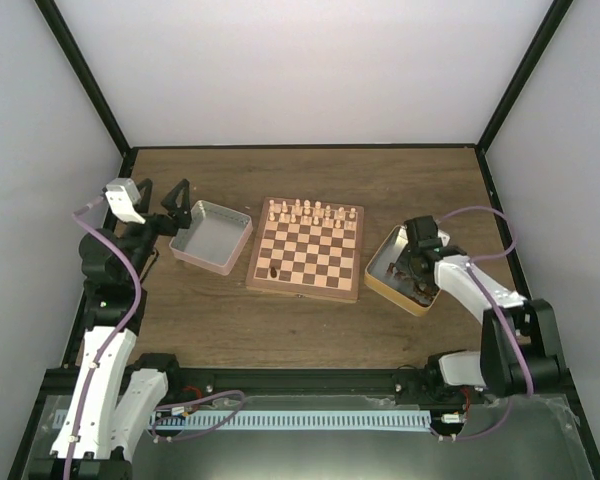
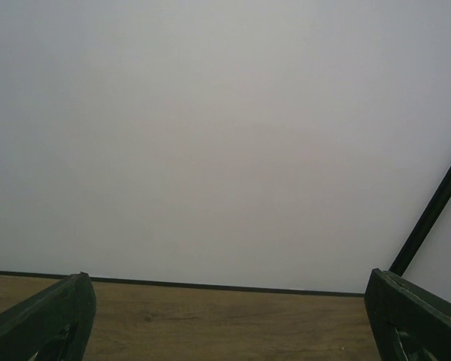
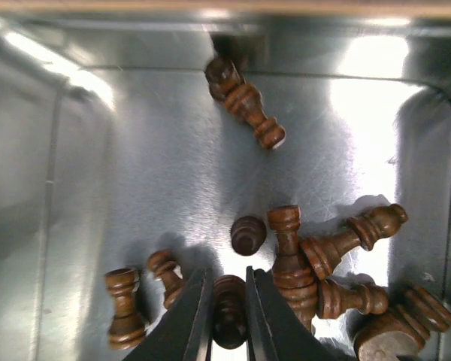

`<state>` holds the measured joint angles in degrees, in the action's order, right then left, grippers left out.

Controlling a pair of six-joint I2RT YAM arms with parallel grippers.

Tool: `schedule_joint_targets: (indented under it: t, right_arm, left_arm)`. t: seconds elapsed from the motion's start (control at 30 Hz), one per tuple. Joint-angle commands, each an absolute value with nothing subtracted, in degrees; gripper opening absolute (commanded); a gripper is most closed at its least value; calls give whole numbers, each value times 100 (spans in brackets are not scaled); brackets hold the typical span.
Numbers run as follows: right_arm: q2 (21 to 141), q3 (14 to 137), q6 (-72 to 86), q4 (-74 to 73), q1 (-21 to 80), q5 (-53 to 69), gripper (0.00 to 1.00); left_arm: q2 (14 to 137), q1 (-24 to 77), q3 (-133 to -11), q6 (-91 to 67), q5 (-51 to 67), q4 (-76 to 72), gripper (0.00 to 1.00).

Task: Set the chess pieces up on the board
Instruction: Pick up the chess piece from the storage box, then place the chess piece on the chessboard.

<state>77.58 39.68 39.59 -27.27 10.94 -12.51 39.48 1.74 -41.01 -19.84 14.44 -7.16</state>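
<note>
right gripper (image 3: 227,295): dark smooth fingers pulled close, clamped on one piece; lowered inside the right tin (image 3: 52,150)
clamped piece (image 3: 229,320): tiny dark brown turned wood, rounded, glossy; pinched between the two fingertips
chess pieces (image 3: 338,248): dark brown turned wood with ringed stems and flared bases; most lying on their sides in a heap just right of the right gripper, some touching each other
other loose pieces: two just left of the fingers (image 3: 125,308), both lying on their sides; one round-topped piece (image 3: 248,235) just ahead of the fingertips; a pair (image 3: 244,101) well ahead, near the far wall
right tin material: shallow metal, brushed and shiny, rounded corners, strong glare on the floor
board (image 1: 302,291): square wood, light and dark brown checks, brown rim; flat on the tabletop (image 1: 280,330), well to the left of the right gripper (image 1: 412,268)
dark piece on board (image 1: 272,270): single, near corner square on the side away from the right gripper
pale chessmen (image 1: 310,212): cream wood, upright along the far rows
left gripper (image 1: 165,200): fingers wide apart, holding nothing, raised; left tin (image 1: 208,266) just beside it, toward the board
tabletop texture: brown wood grain, matte
</note>
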Motion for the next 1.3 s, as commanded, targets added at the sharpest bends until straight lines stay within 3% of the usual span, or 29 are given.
schedule_joint_targets:
  t: [0.0, 0.3, 0.43, 0.83, 1.1, 1.27]
  right_arm:
    - [7138, 4297, 3885, -2937, 1026, -1223, 6]
    - [6572, 4689, 3615, -2933, 1126, -80, 5]
    - [6640, 4959, 3671, -2775, 1715, 323, 4]
    - [8933, 6458, 3826, -2325, 4178, -43, 4]
    - [11028, 8550, 3279, -2932, 5012, -1043, 4]
    - [11572, 9117, 2965, -3088, 5281, -1008, 4]
  left_arm:
    - [3847, 132, -4012, -1993, 1415, -752, 100]
    - [3779, 135, -3998, -2026, 1415, -739, 100]
    - [3753, 138, -3988, -2039, 1423, -746, 100]
    - [3670, 132, -3976, -2035, 1386, -697, 100]
    - [3612, 132, -3958, -2065, 1386, -693, 100]
    - [3594, 134, -3955, -2057, 1358, -655, 100]
